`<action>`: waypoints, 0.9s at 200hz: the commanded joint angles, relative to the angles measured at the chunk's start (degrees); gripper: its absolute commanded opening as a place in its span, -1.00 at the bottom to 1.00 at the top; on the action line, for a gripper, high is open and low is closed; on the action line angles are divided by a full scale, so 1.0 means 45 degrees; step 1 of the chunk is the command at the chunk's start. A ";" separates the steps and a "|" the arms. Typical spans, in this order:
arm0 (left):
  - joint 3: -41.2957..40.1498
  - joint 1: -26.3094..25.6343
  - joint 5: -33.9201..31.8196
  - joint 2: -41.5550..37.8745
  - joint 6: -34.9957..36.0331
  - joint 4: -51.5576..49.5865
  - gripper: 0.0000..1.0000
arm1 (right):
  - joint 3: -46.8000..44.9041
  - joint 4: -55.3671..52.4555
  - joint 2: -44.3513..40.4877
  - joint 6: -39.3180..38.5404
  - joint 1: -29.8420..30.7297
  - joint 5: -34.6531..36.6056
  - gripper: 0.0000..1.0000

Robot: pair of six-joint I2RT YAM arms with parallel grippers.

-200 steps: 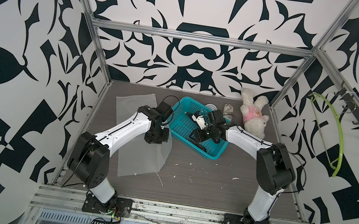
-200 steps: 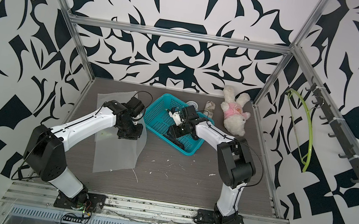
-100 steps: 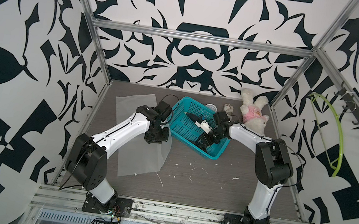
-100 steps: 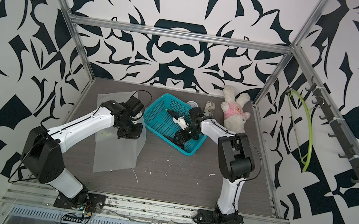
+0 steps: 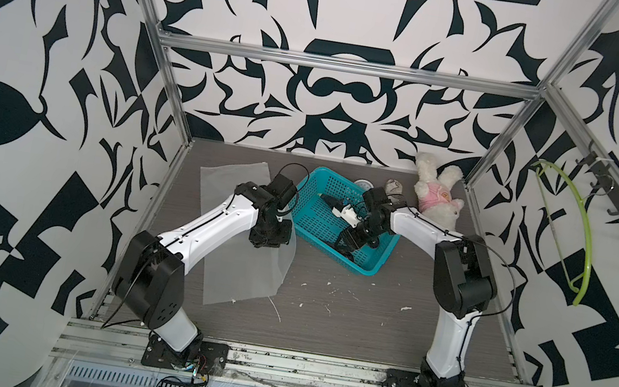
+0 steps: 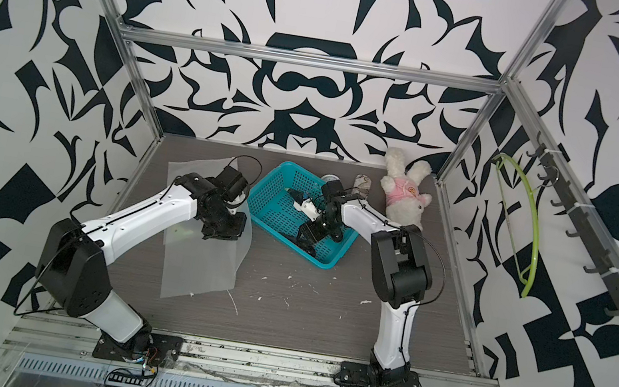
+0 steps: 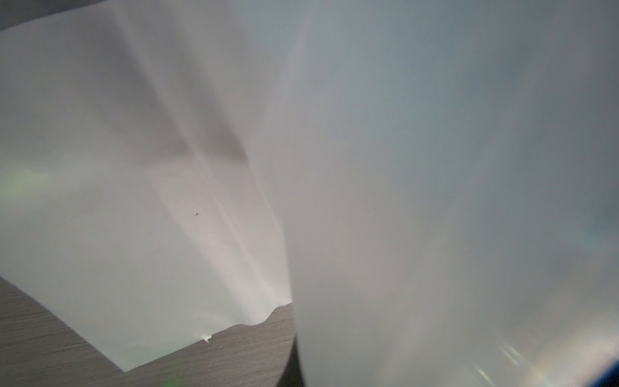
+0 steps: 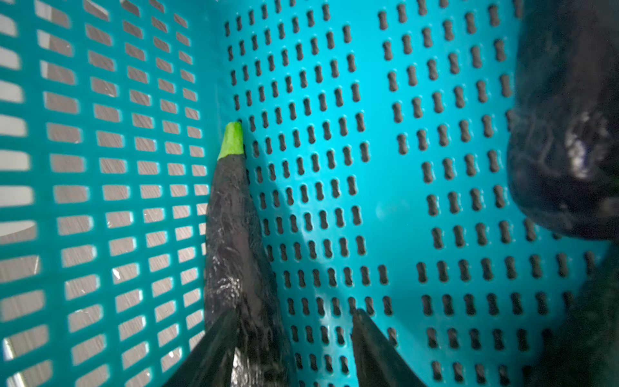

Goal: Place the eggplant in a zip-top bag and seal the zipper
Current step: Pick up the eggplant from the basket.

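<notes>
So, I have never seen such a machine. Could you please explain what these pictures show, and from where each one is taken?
These are two robot arms bolted at the edge of a table. Both top views look down on everything from above; each wrist view comes from a camera on one arm's wrist. On the table lie a clear zip-top bag, a teal basket and a plush rabbit. The left claw is shut on the bag's edge and holds it raised, so its wrist view shows mostly plastic. The right claw stands open inside the basket, over the dark eggplant lying along its wall.
</notes>
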 commanded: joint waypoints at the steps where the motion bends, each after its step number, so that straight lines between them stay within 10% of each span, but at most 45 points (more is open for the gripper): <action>1: 0.0019 0.0041 0.0091 -0.0192 0.0125 -0.0145 -1.00 | 0.0222 -0.1229 0.0348 -0.0321 0.0216 -0.0480 0.14; 91: -0.0046 0.0048 0.0077 -0.0209 0.0047 -0.0127 -1.00 | 0.0260 -0.0862 -0.0408 0.0441 -0.0307 -0.1768 0.15; 180: 0.0061 0.0048 -0.0035 -0.0209 0.0047 -0.0141 -1.00 | 0.0064 -0.1370 0.0153 0.0158 0.0416 0.0598 0.17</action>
